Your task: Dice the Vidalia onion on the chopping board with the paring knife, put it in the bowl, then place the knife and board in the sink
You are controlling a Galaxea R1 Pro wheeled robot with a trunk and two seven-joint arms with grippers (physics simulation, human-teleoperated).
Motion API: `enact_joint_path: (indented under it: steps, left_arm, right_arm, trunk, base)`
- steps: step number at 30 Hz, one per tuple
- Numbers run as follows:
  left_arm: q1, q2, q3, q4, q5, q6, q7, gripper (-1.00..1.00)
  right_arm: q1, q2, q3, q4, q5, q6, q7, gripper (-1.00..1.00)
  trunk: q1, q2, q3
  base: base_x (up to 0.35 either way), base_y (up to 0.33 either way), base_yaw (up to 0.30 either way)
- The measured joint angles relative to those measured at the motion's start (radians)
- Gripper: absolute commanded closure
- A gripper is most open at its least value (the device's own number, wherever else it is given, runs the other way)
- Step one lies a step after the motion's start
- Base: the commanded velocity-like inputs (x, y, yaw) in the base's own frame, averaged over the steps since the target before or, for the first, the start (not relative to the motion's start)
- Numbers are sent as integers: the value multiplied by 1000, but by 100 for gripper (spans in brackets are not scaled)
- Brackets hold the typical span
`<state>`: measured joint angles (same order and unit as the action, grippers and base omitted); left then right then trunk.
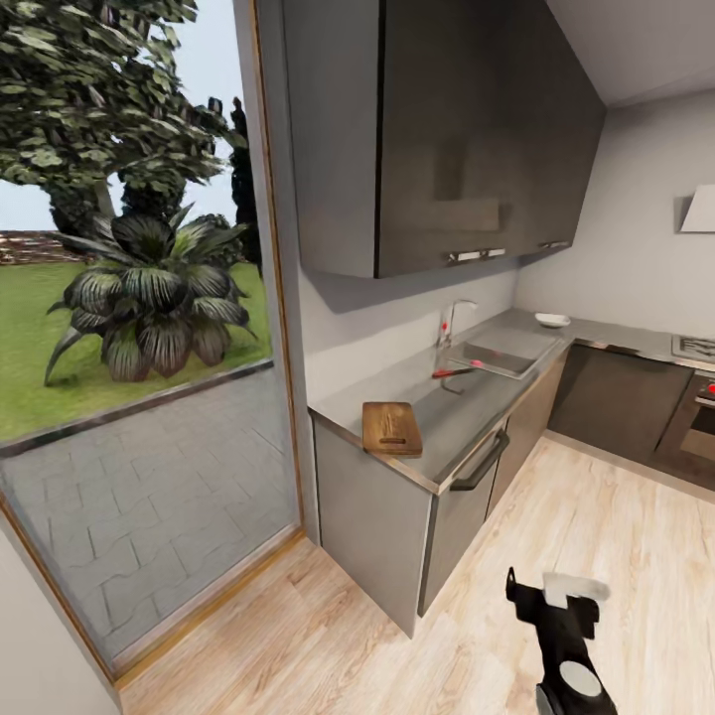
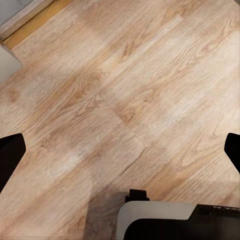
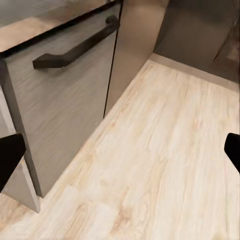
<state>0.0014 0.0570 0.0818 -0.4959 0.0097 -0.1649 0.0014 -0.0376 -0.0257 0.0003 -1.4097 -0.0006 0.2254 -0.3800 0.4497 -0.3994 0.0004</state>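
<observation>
The brown chopping board [image 1: 392, 428] lies at the near end of the grey countertop [image 1: 442, 417]. Farther along, the paring knife [image 1: 452, 373] with its orange-red handle rests just in front of the sink [image 1: 501, 353], below the chrome tap [image 1: 452, 320]. A white bowl [image 1: 552, 320] sits at the counter's far corner. The onion cannot be made out; the basin's inside is too small to read. My right gripper [image 1: 544, 591] hangs low over the floor, well short of the counter, and stands open [image 3: 120, 155] facing a cabinet front. My left gripper [image 2: 120, 155] is open over bare floor.
Grey base cabinets with a dark bar handle [image 1: 482, 462] stand under the counter, dark wall cabinets [image 1: 447, 129] above. A large glass door [image 1: 129, 328] to the garden is at left. An oven [image 1: 695, 417] is at far right. Light wooden floor [image 1: 576, 526] lies between.
</observation>
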Motion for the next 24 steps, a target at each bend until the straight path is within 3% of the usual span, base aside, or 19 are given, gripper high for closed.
enact_joint_path:
  steps: [2, 3, 7, 9, 12, 14, 20, 24]
  left_arm:
    - [0, 0, 0, 0, 0, 0, 0, -100]
    - [0, 0, 0, 0, 0, 0, 0, -100]
    - [0, 0, 0, 1, 0, 0, -1, -100]
    - [0, 0, 0, 1, 0, 0, -1, -100]
    - [0, 0, -1, 1, 0, 0, -1, -100]
    - [0, 0, -1, 2, 0, 0, -1, -100]
    - [0, 0, -1, 2, 0, 0, -1, -100]
    - [0, 0, -1, 2, 0, -1, -2, -100]
  right_arm:
    - [-34, 2, 1, -42, -1, 44, -13, -100]
    - [-104, 22, 2, -70, -2, 144, -29, -100]
    - [-234, 74, 3, -83, -1, 286, -39, -100]
    - [-264, 95, 3, -83, -1, 302, -42, -100]
    - [-316, 149, 6, -84, 3, 329, -79, -100]
    - [-333, 167, 10, -84, 3, 350, -104, -100]
    - [-383, 200, 36, -80, 0, 403, -153, -100]
    - [-392, 200, 40, -79, 0, 409, -165, -100]
  trunk:
    - [0, 0, 0]
    - [0, 0, 0]
    - [0, 0, 0]
    - [0, 0, 0]
    - [0, 0, 0]
    - [0, 0, 0]
    - [0, 0, 0]
    - [0, 0, 0]
  base:
    - [0, 0, 0]
    - [0, 18, 0]
    - [80, 129, 0]
    - [146, 202, 0]
    - [172, 226, 0]
    - [181, 232, 0]
    - [204, 225, 0]
    - [251, 111, 0]
